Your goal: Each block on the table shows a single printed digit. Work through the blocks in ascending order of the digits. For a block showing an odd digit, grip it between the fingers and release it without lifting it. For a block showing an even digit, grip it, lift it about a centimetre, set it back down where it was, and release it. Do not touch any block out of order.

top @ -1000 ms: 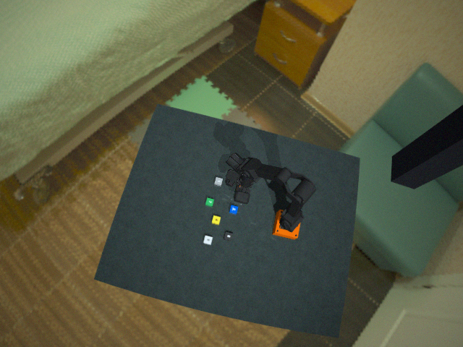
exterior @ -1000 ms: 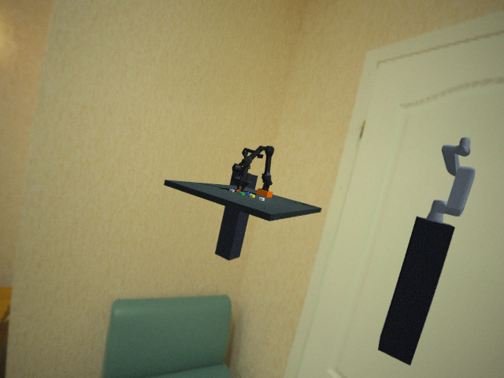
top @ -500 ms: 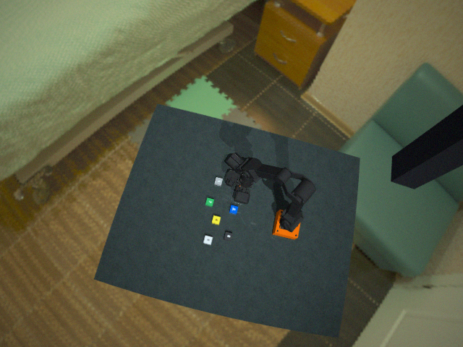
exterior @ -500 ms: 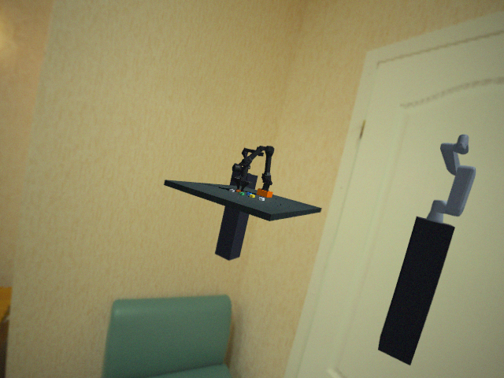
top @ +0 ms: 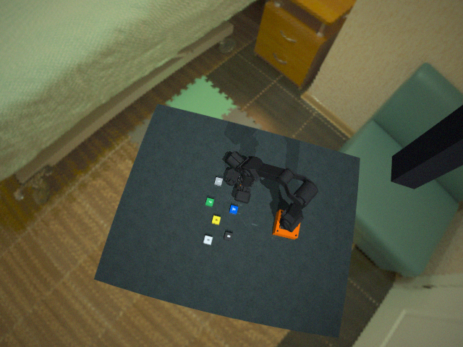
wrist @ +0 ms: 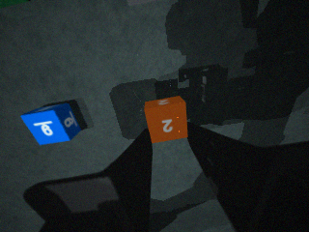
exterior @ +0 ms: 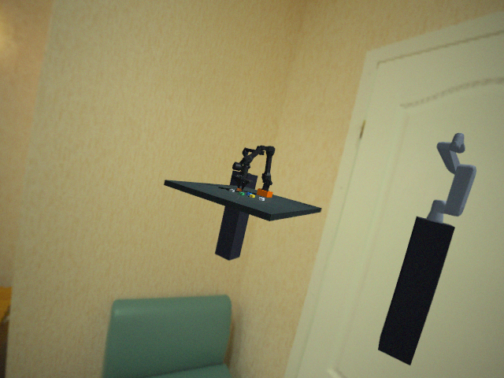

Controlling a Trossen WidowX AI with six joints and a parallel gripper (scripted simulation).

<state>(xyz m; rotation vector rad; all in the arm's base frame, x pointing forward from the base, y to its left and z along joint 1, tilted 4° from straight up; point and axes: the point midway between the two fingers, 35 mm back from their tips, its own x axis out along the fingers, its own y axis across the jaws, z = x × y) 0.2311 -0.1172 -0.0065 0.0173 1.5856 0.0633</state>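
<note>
My gripper (top: 240,184) (exterior: 241,187) (wrist: 167,130) is shut on the orange block (exterior: 239,190) (wrist: 166,116), which shows a 2 and hangs slightly above the table. The blue block (top: 234,209) (exterior: 249,194) (wrist: 58,132) stands apart, left of the fingers in the wrist view; its underlined digit looks like an upside-down 6. Also on the table are a light grey block (top: 218,181) (exterior: 231,190), a green block (top: 210,202) (exterior: 242,193) (wrist: 12,2), a yellow block (top: 215,220) (exterior: 252,196), a white block (top: 207,239) (exterior: 261,199) and a black block (top: 228,236). Their digits are too small to read.
The arm rises from its orange base (top: 286,233) (exterior: 264,193) on the dark table (top: 168,261) (exterior: 284,209). The grey block is the nearest to the gripper in the top view. Arm shadows fall around the orange block in the wrist view.
</note>
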